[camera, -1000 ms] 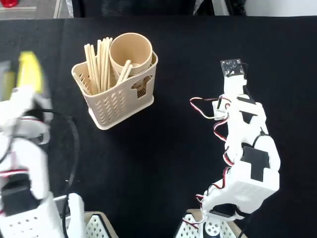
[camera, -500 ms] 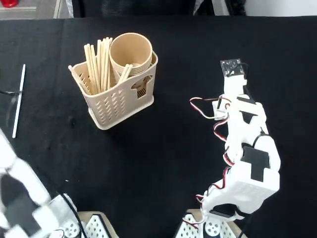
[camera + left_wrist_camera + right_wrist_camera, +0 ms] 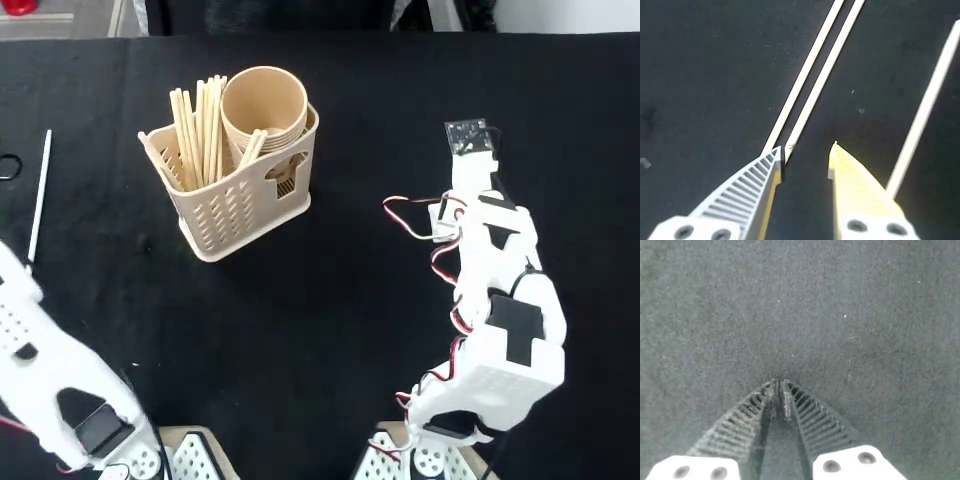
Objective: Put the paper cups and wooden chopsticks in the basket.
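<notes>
On my high camera the basket (image 3: 240,205) stands upright on the black table (image 3: 380,100), well apart from both arms. The stacked paper cups (image 3: 265,100) sit inside it, and the wooden chopsticks (image 3: 200,120) stand just beside them in the same basket. A thin white stick (image 3: 38,200) lies on the table near the left edge. My left gripper (image 3: 806,147) is spread open and holds nothing. Its tips are low over two parallel white sticks (image 3: 812,75), with a third stick (image 3: 922,112) beside the yellow finger. My right gripper (image 3: 780,384) is closed tight and empty over the table.
</notes>
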Controlling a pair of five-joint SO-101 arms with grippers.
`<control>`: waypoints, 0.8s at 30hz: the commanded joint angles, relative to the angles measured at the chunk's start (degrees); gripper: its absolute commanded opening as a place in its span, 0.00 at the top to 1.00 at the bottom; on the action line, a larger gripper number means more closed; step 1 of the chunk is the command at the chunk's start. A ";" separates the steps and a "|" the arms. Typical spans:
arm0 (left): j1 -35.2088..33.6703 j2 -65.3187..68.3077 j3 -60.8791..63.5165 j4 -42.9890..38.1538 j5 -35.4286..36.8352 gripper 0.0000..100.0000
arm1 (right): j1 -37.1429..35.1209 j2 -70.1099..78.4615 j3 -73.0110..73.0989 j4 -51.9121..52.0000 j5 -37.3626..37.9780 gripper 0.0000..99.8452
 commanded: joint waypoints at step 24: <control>2.24 30.24 -40.92 11.34 1.23 0.97 | 0.18 -3.38 -0.04 -0.62 0.62 0.99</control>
